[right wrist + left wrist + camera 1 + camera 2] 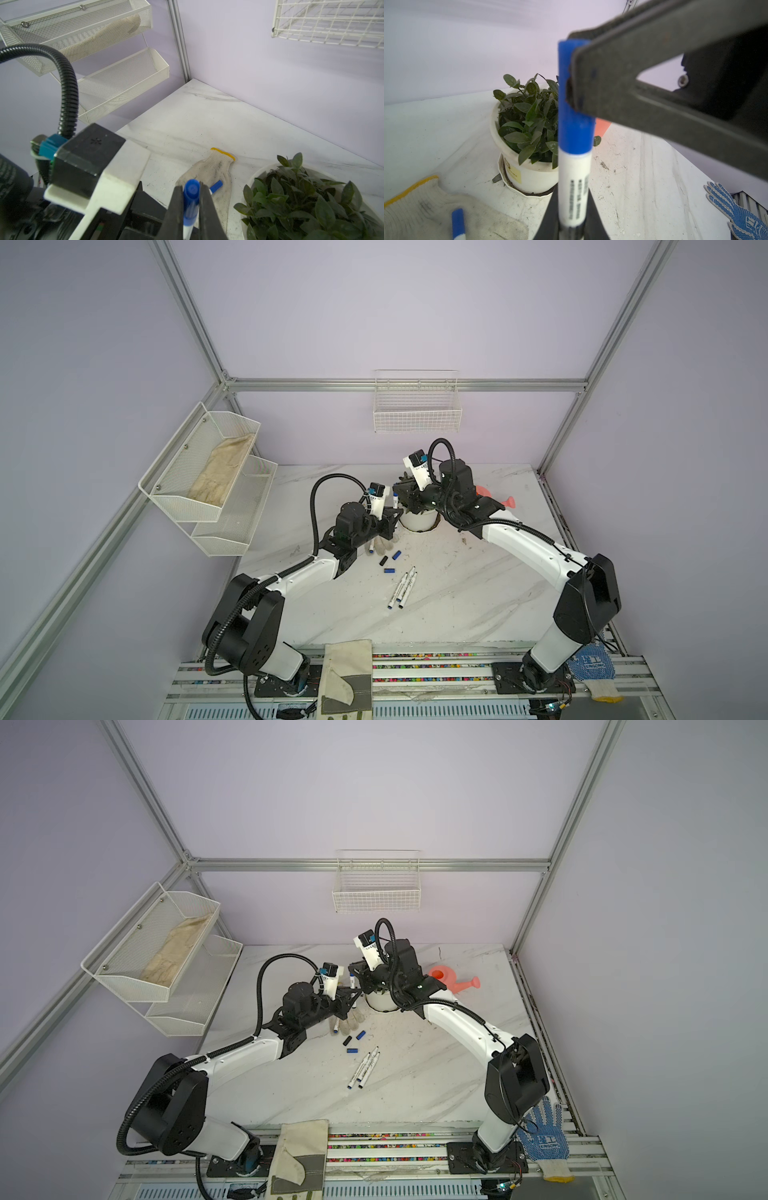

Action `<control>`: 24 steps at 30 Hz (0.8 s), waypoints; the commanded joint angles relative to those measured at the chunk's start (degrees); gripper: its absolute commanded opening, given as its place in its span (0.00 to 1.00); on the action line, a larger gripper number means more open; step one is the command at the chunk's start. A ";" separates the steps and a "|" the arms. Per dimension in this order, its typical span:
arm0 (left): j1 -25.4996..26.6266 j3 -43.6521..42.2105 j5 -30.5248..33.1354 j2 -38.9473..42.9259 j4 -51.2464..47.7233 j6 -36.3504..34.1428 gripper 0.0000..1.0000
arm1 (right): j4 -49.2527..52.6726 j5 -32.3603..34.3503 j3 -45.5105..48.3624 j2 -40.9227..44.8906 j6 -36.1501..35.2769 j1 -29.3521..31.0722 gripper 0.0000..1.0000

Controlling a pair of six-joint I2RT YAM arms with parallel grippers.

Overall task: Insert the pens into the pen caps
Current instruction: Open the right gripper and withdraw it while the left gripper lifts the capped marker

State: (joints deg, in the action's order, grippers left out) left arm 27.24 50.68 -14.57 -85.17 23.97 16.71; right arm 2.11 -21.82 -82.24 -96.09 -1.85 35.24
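Where my arms meet: above the table (457, 605), beside the potted plant (527, 116).
My left gripper (572, 207): clamped on the white barrel of a pen (574, 182).
My right gripper (192, 194): pinched on the blue cap (191, 187) over that pen's tip.
Loose pens (401, 589): lying together mid-table, three caps (388, 571) just beside them.

We see one white pen (574, 187) upright in mid-air, blue cap (575, 128) on; a second capped pen (215, 186) lies on a glove (216, 166); three bare pens (398, 591) lie beside three loose caps (389, 571).
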 commanded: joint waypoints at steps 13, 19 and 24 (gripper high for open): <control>-6.55 4.52 6.76 12.56 31.47 9.53 0.00 | 25.93 -16.32 8.69 0.13 0.09 -8.15 0.00; -3.86 1.00 7.04 12.25 26.34 8.43 0.00 | 22.25 -17.96 5.88 2.14 1.92 -8.15 0.00; -2.80 -4.40 10.99 12.30 25.69 12.00 0.00 | 19.27 -17.05 3.20 5.64 2.06 -8.26 0.00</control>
State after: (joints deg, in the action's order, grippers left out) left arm 24.32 49.78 -7.01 -73.21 49.65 25.98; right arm 23.83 -38.13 -76.69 -93.86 0.43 27.00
